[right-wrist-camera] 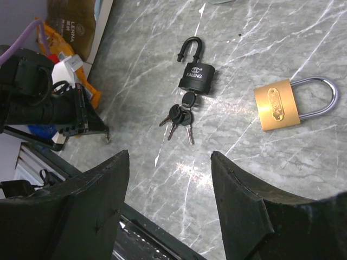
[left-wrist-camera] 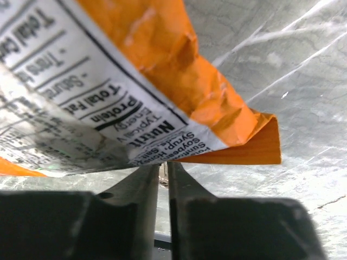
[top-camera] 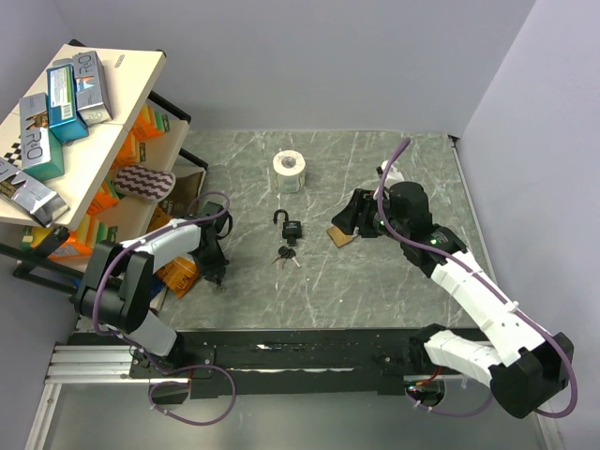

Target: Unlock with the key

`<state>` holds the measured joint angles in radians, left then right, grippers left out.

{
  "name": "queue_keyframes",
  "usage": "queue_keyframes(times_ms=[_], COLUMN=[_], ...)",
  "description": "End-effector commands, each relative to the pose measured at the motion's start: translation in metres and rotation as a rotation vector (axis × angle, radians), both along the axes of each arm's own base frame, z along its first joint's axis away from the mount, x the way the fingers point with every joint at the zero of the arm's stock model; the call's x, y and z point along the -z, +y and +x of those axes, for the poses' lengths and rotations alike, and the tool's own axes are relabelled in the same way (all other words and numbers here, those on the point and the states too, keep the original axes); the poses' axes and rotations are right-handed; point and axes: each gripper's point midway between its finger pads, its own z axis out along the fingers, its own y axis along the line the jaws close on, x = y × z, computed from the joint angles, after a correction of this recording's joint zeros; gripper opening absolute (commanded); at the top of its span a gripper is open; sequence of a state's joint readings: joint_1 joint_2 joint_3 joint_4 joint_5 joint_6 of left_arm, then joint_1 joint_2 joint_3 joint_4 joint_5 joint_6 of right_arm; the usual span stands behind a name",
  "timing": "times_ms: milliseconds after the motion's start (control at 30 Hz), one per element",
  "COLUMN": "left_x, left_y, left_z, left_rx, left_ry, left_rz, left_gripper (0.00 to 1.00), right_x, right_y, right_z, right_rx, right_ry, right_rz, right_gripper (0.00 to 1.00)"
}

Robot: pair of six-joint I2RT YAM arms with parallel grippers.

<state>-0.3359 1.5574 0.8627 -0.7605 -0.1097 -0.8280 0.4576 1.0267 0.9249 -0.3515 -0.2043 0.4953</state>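
Left gripper (left-wrist-camera: 164,169): low over the left side of the table, jaws drawn almost together with only a thin slit between them. The tips are clear of the orange packet, down at a small metal thing on the table, but I cannot tell whether they pinch it.
Orange packet (left-wrist-camera: 179,76): crinkled, with a white nutrition panel facing the wrist camera. It lies at the table's left edge, by the foot of the shelf.
Table (top-camera: 375,281): grey-green marbled top.
Right gripper (right-wrist-camera: 169,157): held above the right half of the table, jaws spread wide, nothing between them.
Keys (right-wrist-camera: 180,116): near the middle of the table, between the two arms and clear of both. They are silver blades with black heads, fanned on a ring. One head touches the bottom of the black padlock; I cannot tell whether its blade is in the keyhole.
Black padlock (right-wrist-camera: 197,78): flat, just beyond the keys, its shackle open with one end free.
Brass padlock (right-wrist-camera: 276,105): flat, to the right of the black one and apart from it, shackle closed.
White roll (top-camera: 290,169): farther back, standing on its flat end.
Shelf (top-camera: 112,112): far left, a tilted board carrying boxes.
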Motion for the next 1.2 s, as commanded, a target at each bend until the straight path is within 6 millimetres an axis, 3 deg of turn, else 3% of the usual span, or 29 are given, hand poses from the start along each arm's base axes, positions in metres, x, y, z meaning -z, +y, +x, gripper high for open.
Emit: queue_keyframes(times_ms=[0,167,300,467,667,800,900,1167], left_x=[-0.006,-0.015,-0.024,-0.055,-0.096,-0.143,-0.170,-0.191], left_y=[-0.013,-0.016,-0.018,-0.029,-0.054,-0.075,-0.082,-0.095], left_z=[0.014,0.018,0.020,0.033,0.050,0.063,0.069,0.071], left_rx=[0.000,0.006,0.013,0.014,0.012,0.038,0.037,0.015], left_ry=[-0.050,-0.076,-0.093,-0.174,-0.270,-0.415,-0.482,-0.435], left_rz=[-0.061,-0.079,-0.094,-0.156,-0.297,-0.446,-0.498,-0.543], left_gripper=[0.13,0.01,0.01,0.01,0.01,0.01,0.01,0.01], right_x=[-0.028,-0.026,-0.027,-0.032,-0.039,-0.045,-0.044,-0.038], right_y=[0.004,0.004,0.006,0.018,0.058,0.096,0.107,0.134], right_z=[0.009,0.010,0.008,0.003,-0.013,-0.027,-0.029,-0.032], right_rx=[-0.013,-0.010,-0.015,-0.079,-0.222,-0.349,-0.374,-0.420], right_ry=[-0.078,-0.070,-0.073,-0.102,-0.130,-0.120,-0.094,-0.082], right_rz=[0.023,0.026,0.029,0.010,-0.008,0.079,0.099,0.008], right_gripper=[0.68,0.68,0.68,0.68,0.68,0.68,0.70,0.70])
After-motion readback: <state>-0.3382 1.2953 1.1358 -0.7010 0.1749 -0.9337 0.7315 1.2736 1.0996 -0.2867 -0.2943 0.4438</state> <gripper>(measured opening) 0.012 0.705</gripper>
